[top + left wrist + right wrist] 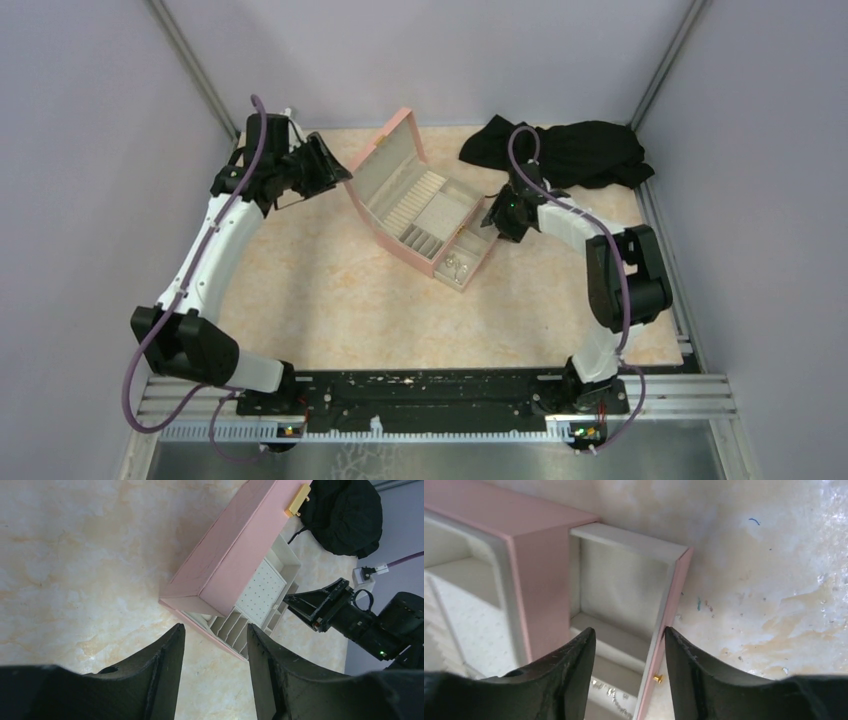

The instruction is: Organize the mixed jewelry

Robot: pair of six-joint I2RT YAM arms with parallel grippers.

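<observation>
Glittering on cream lining, the tiny metallic jewelry pieces [611, 694] lie in the rectangular drawer [629, 536] at 5 o'clock of the pink box [398, 150]. The left gripper [215, 630] and the right gripper [629, 630] have their fingers apart and are empty.

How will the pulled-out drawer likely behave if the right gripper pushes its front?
The drawer looks stiff, so it would probably slide straight into the pink box. The tiny jewelry pieces lying loose inside may skid or bunch up. The box looks light on a smooth table, so it might shift too.
</observation>
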